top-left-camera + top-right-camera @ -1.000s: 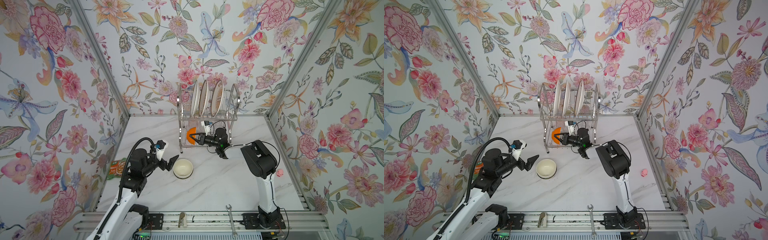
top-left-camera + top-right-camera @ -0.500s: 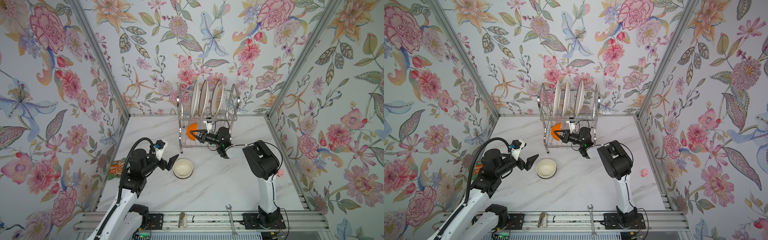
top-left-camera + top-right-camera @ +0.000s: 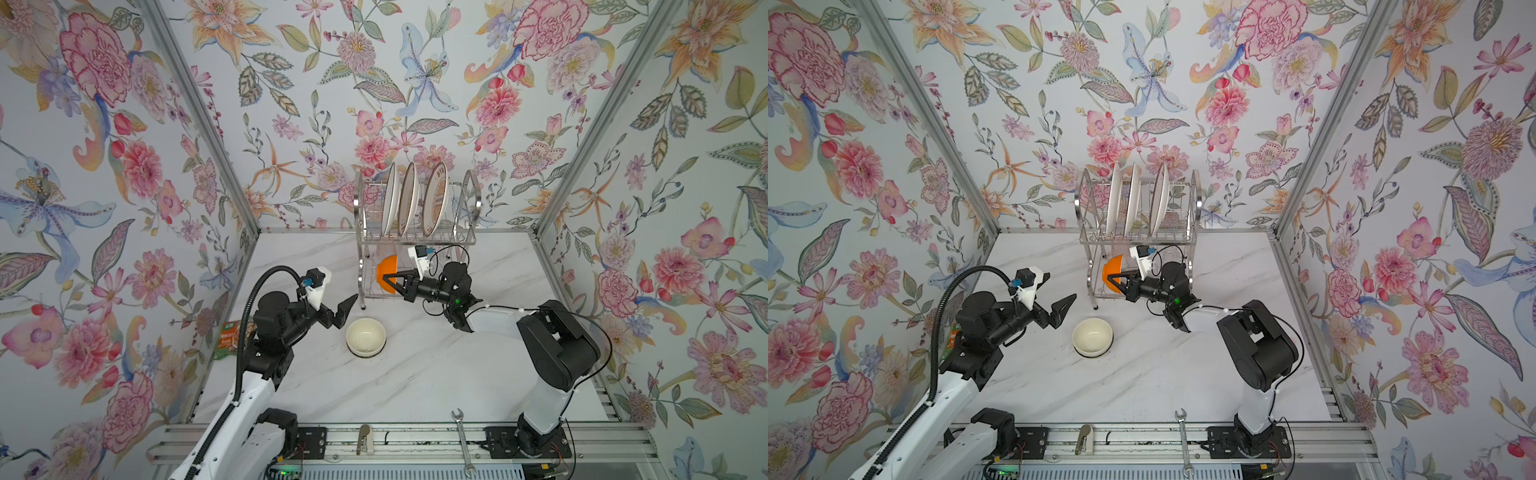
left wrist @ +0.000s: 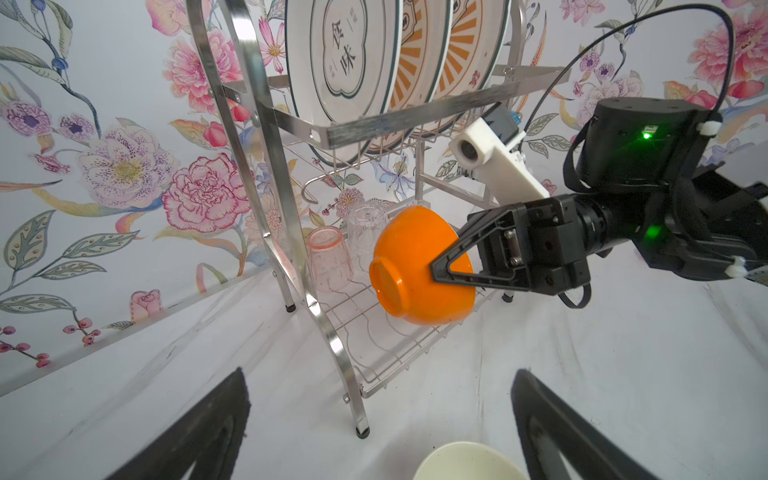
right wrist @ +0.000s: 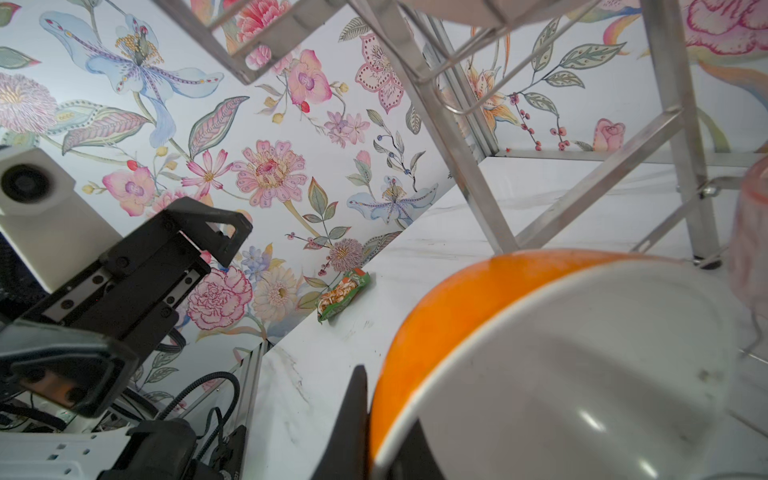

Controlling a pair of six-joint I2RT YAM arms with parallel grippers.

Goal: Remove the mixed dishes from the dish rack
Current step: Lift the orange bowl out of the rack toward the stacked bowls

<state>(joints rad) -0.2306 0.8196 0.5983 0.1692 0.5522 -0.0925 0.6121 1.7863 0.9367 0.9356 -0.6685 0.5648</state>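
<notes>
The dish rack (image 3: 467, 239) (image 3: 1187, 237) stands at the back of the table. Three white plates (image 3: 409, 199) (image 4: 345, 62) stand upright in its upper tier. My right gripper (image 3: 388, 279) (image 3: 1115, 277) (image 4: 436, 270) (image 5: 374, 436) is shut on the rim of an orange bowl (image 3: 386, 268) (image 3: 1113, 266) (image 4: 411, 266) (image 5: 457, 316), holding it tilted over the lower tier. A pink tumbler (image 4: 330, 259) and a clear tumbler (image 4: 368, 232) stand upside down behind it. My left gripper (image 3: 347, 305) (image 3: 1065, 307) (image 4: 380, 415) hangs open and empty, left of the rack. Below it sits a cream bowl (image 3: 366, 336) (image 3: 1092, 337) (image 4: 469, 463).
A steel wrench (image 3: 462, 440) (image 3: 1183, 444) lies on the front rail. A green-orange snack packet (image 3: 227, 336) (image 5: 343, 293) lies by the left wall. The rack's front left leg (image 4: 361, 430) stands just ahead of my left gripper.
My right arm's elbow has swung toward the front right while its gripper keeps the orange bowl at the lower tier. The left arm has risen slightly.
</notes>
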